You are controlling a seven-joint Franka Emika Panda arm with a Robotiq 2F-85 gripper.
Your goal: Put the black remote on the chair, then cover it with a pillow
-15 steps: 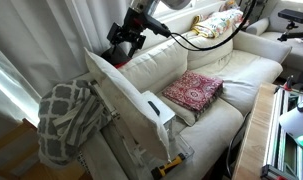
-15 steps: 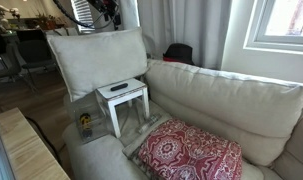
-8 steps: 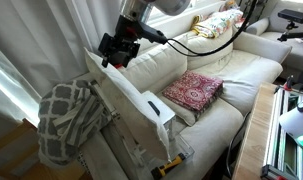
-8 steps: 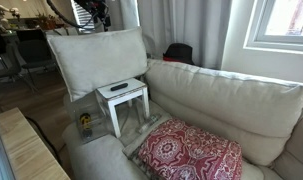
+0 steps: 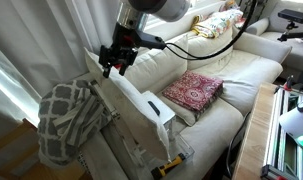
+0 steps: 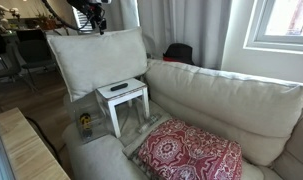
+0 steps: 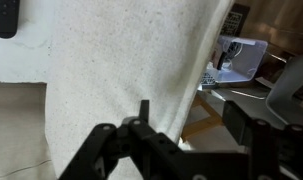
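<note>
The big cream pillow (image 5: 119, 92) stands upright on edge against a small white side table (image 6: 128, 99) on the cream couch (image 5: 236, 72). The black remote (image 6: 118, 87) lies flat on that table top, and also shows in an exterior view (image 5: 153, 107). My gripper (image 5: 115, 58) hangs right at the pillow's top edge, seen as well in an exterior view (image 6: 94, 18). In the wrist view the gripper (image 7: 191, 125) is open and the pillow (image 7: 121, 60) fills the middle of the frame, with its edge between the fingers. The remote (image 7: 3, 15) shows at the top left.
A red patterned cushion (image 5: 194, 90) lies on the couch seat. A grey-and-white lattice blanket (image 5: 66, 120) is draped beside the pillow. A small yellow-and-black object (image 5: 171, 163) lies low by the table. Curtains hang behind, and a wooden bench (image 6: 26, 150) stands nearby.
My gripper has moved down and sideways from above the couch back to the pillow's top edge. The pillow, the remote and the cushions have not moved.
</note>
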